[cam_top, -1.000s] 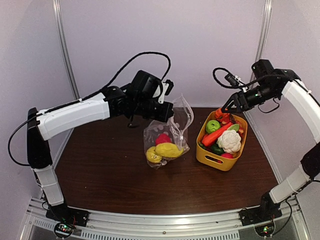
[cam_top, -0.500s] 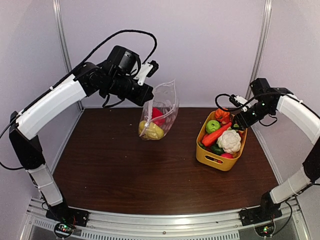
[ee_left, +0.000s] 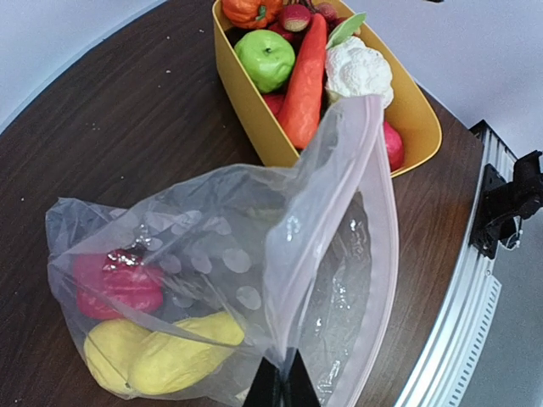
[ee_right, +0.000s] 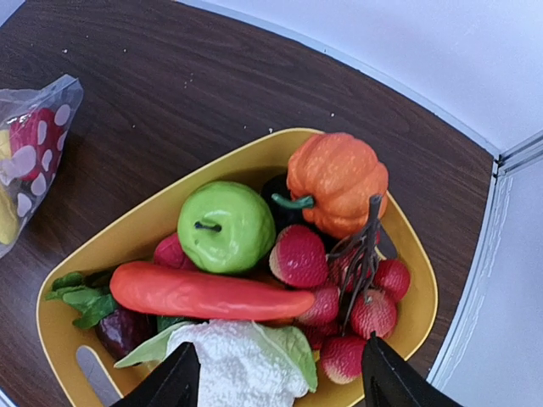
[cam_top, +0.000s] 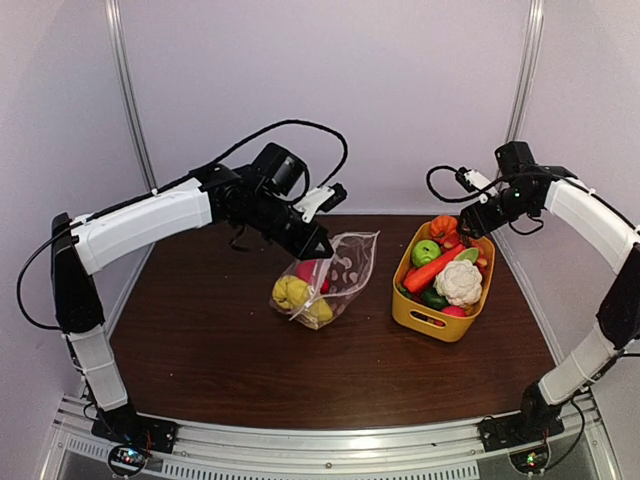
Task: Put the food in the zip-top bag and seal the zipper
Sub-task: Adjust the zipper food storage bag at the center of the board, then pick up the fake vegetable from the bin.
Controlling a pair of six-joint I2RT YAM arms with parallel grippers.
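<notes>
Above the basket (cam_top: 425, 318), right end effector (ee_right: 276, 373) spread, left end effector (ee_left: 282, 383) pinching zip-top bag (ee_left: 254, 254), zipper (ee_left: 392, 246) barely discernible

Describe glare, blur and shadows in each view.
Top external: evenly lit, sharp, no harsh shadows. Left wrist: small glints on the clear crinkly plastic bag, black left fingers cropped at the bottom edge. Right wrist: yellow plastic basket crisp, right fingers dark silhouettes.
</notes>
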